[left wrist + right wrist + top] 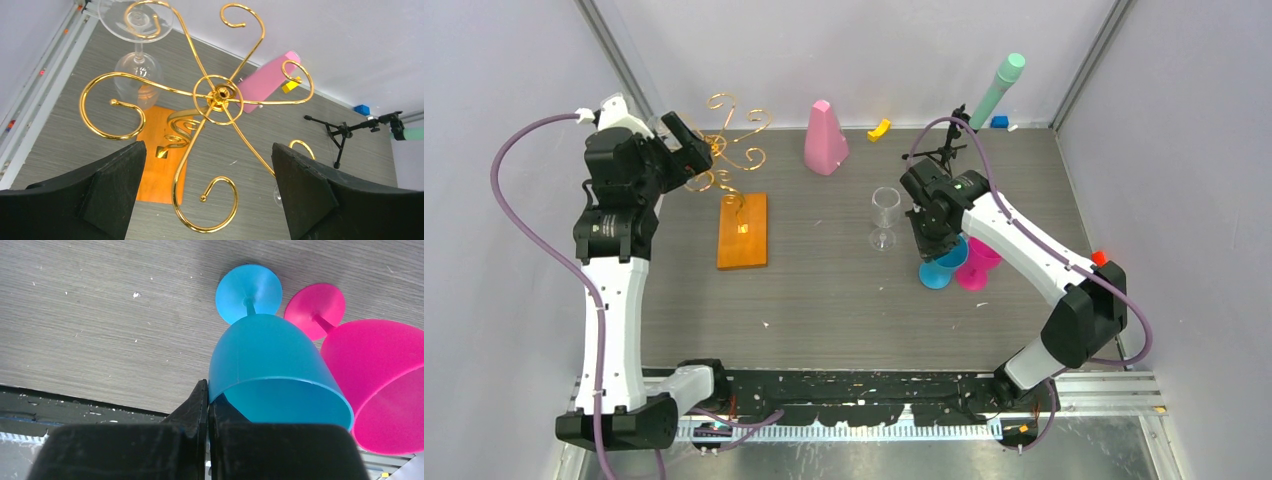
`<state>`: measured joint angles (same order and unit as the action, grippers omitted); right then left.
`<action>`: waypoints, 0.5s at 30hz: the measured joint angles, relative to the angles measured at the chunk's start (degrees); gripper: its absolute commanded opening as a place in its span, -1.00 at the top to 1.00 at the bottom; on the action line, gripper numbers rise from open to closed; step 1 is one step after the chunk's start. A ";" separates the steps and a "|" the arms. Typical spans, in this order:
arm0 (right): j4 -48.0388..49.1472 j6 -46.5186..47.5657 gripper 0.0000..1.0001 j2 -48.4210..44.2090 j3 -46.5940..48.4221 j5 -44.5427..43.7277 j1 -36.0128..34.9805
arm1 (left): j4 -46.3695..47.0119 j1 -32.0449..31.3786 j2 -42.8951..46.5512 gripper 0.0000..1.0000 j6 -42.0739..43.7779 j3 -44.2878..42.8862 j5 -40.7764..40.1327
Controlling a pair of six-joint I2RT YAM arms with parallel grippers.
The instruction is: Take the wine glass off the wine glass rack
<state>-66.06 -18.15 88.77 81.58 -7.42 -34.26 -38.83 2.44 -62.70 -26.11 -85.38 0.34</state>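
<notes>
The wine glass rack (734, 140) is gold wire with spiral arms on an orange-brown wooden base (742, 230). In the left wrist view its spirals (217, 95) fill the frame. A clear wine glass (138, 70) hangs upside down from the far-left spiral, its foot (136, 17) resting in the curl. My left gripper (686, 145) is open and empty, level with the rack's top; its jaws (210, 192) stand wide apart, with a near spiral between them, untouched. My right gripper (929, 245) is shut on the rim of a blue goblet (270, 365).
A clear glass (884, 215) stands upright mid-table. A pink goblet (979, 262) stands beside the blue one. At the back are a pink cone-shaped block (825, 138), a yellow piece (879, 129), a small blue block (999, 122) and a black tripod with a mint-green tube (996, 90).
</notes>
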 measured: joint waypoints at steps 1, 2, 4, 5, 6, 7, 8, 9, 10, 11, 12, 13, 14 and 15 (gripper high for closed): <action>-0.04 0.02 0.86 -0.04 0.00 0.24 0.00 | 0.02 0.15 -0.15 -0.99 0.00 0.00 -0.37; -0.04 0.04 0.82 -0.04 0.00 0.63 0.00 | 0.02 0.35 -0.31 -0.99 0.00 0.00 -0.70; -0.07 0.04 0.68 -0.04 -0.02 1.16 0.00 | 0.04 0.74 -0.57 -0.99 0.02 0.00 -1.33; -0.07 0.02 0.60 -0.04 -0.02 1.18 0.00 | 0.04 1.01 -0.72 -0.99 0.02 0.00 -1.68; -0.07 0.07 0.55 -0.04 -0.02 1.16 0.00 | 0.02 1.27 -0.85 -0.99 0.02 0.00 -2.03; -0.07 0.09 0.48 -0.04 -0.04 1.11 0.00 | 0.02 1.55 -0.96 -0.99 0.02 0.00 -2.32; -0.11 0.02 0.44 -0.02 -0.04 1.01 0.00 | 0.04 1.86 -1.07 -0.99 0.02 0.00 -2.45; -0.13 0.07 0.42 -0.02 -0.04 0.70 0.00 | 0.02 2.32 -1.22 -0.99 0.02 -0.02 -2.64; -0.20 0.04 0.38 -0.02 -0.04 0.46 0.00 | 0.02 2.73 -1.40 -0.99 0.02 -0.11 -2.78; -0.24 0.04 0.37 0.00 -0.04 0.02 0.00 | 0.02 3.10 -1.60 -0.99 0.02 -0.26 -2.91; -0.26 0.07 0.34 0.02 -0.04 -0.37 0.00 | 0.02 3.63 -1.88 -0.99 0.02 -0.52 -2.95; -0.31 0.02 0.31 0.09 -0.04 -0.85 0.00 | 0.04 4.11 -2.16 -0.99 0.02 -0.79 -3.04; -0.35 0.02 0.26 0.11 -0.04 -1.25 0.00 | 0.04 4.63 -2.43 -0.99 0.02 -1.03 -3.17; -0.39 0.02 0.22 0.22 -0.04 -1.70 0.00 | 0.04 5.14 -2.64 -0.99 0.02 -1.22 -3.32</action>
<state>-66.46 -18.13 88.99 81.54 -9.13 -34.26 -38.79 7.57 -65.34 -26.09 -86.61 -2.98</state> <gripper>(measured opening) 0.336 0.994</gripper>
